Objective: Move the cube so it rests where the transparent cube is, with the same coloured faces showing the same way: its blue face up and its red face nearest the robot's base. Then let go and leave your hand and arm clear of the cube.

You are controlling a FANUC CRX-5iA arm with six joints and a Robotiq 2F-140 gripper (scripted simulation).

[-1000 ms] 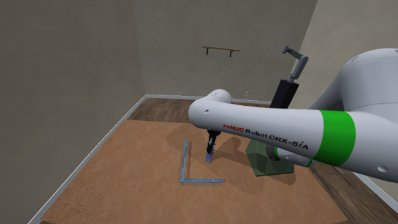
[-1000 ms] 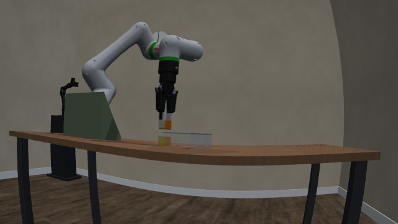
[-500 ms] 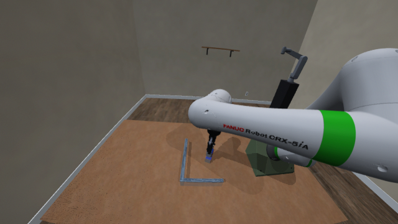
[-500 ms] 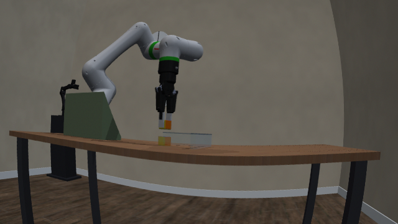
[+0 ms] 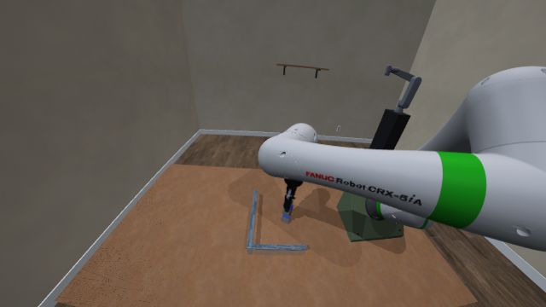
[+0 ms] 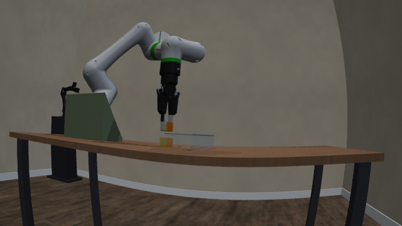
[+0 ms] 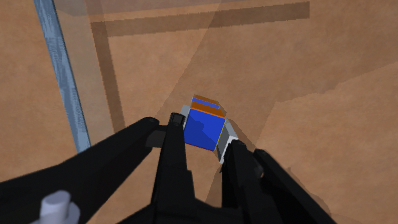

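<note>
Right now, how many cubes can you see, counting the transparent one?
2. The solid cube hangs in the end effector above the table. The transparent cube rests on the table directly beneath it. None seem hidden.

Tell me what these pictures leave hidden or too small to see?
- Cube, red face: shows in no view; the wrist view gives only its blue top and an orange side.
- Transparent cube, wrist view: mostly covered by the held cube.
- Gripper, top view: too small to show the fingers.
- Green base block, top view: partly behind the arm.
</note>
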